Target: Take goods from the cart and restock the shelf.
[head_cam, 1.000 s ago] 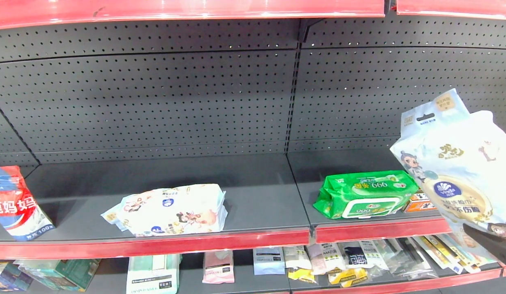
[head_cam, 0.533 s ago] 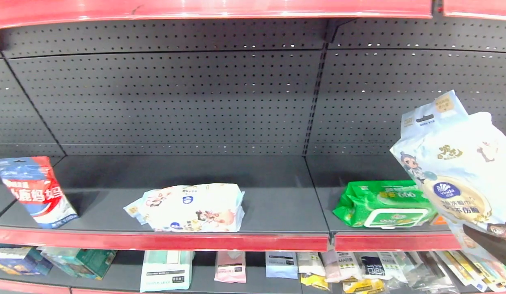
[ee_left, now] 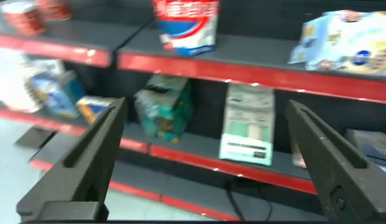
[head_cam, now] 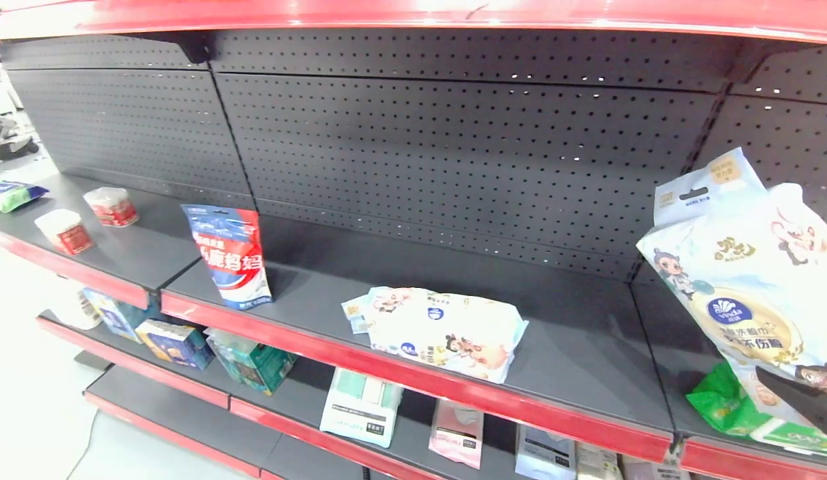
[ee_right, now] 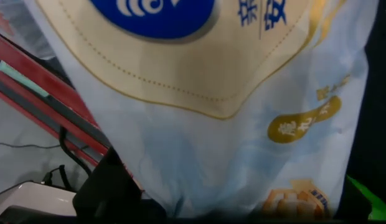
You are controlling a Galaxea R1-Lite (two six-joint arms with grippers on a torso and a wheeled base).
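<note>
Tissue pack (head_cam: 747,280) hanging upright at 3 o'clock in head view, right gripper (head_cam: 797,397) clamping its lower edge. Green wipes pack (head_cam: 717,403) sitting on shelf (head_cam: 573,333) behind it at 5 o'clock, mostly covered. Cartoon-print pack (head_cam: 447,330) lying flat at 6, red-blue pouch (head_cam: 230,257) standing at 9. Left gripper (ee_left: 205,155) hanging spread wide, empty.

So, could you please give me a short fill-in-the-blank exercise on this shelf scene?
1. The gripper holding the white tissue pack is the robot's ___ one.
2. The red-and-blue pouch stands ___ on the shelf.
3. The fingers of the left gripper are ___.
Missing words: right; upright; open.
</note>
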